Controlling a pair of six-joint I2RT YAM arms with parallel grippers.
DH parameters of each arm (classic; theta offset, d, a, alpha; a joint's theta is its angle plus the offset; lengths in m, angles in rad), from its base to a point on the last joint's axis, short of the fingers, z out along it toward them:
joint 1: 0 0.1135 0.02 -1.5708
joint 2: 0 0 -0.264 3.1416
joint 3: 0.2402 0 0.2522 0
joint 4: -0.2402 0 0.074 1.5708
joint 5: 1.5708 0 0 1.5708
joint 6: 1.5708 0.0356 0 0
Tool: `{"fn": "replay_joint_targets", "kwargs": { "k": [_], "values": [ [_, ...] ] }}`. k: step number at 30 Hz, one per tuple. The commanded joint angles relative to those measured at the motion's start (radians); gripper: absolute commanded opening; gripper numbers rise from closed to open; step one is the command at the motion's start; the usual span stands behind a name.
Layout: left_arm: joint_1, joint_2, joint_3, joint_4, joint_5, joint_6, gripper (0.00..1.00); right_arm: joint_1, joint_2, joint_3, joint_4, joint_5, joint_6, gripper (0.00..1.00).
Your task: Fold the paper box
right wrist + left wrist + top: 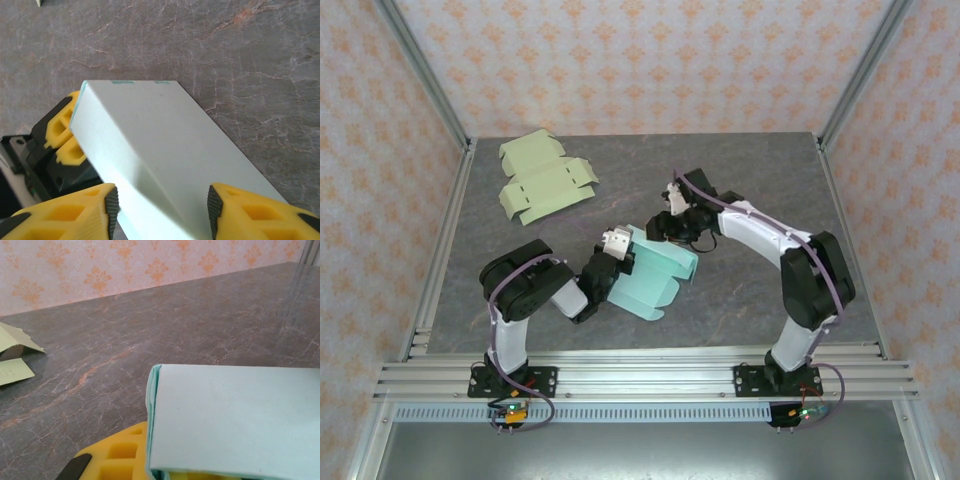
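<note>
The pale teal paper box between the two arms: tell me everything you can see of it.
The pale teal paper box looks like thin matte card. It is partly folded into a flattish sleeve with crisp creases and a notched near edge. It sits at a slant near the middle of the table. The left hand seems to clamp its left edge. The right hand straddles its far end with fingers spread; whether they press it is unclear.

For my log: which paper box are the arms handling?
The pale blue box, between the left gripper and right gripper; the green box lies flat, alone, far left.
</note>
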Motion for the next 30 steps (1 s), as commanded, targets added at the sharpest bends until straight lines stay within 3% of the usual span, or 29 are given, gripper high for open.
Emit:
{"fn": "replay_joint_targets", "kwargs": {
  "k": [1, 4, 8, 10, 17, 21, 26, 30],
  "values": [
    [0.010, 0.034, 0.000, -0.063, -0.038, -0.001, 0.09, -0.036, -0.095, -0.031, -0.029, -0.036, -0.027, 0.54],
    [0.015, 0.033, 0.002, -0.068, 0.012, -0.006, 0.27, -0.055, -0.099, -0.037, -0.051, -0.038, -0.052, 0.54],
    [0.029, 0.040, 0.021, -0.086, 0.071, -0.026, 0.32, -0.055, -0.047, -0.033, -0.062, -0.053, -0.062, 0.51],
    [0.036, 0.054, 0.031, -0.084, 0.071, -0.027, 0.29, -0.054, -0.029, -0.029, -0.066, -0.039, -0.073, 0.51],
    [0.052, 0.088, 0.054, -0.070, 0.067, -0.037, 0.00, -0.032, 0.009, 0.003, -0.126, 0.003, -0.110, 0.48],
    [0.055, 0.076, 0.053, -0.100, 0.021, -0.046, 0.00, -0.017, -0.010, -0.004, -0.111, 0.032, -0.079, 0.50],
    [0.084, 0.048, 0.021, -0.121, -0.002, -0.099, 0.00, -0.024, -0.218, -0.123, 0.076, 0.141, -0.012, 0.56],
    [0.118, -0.002, 0.005, -0.164, 0.038, -0.158, 0.00, -0.049, -0.414, -0.333, 0.324, 0.215, -0.164, 0.59]
  ]
}}
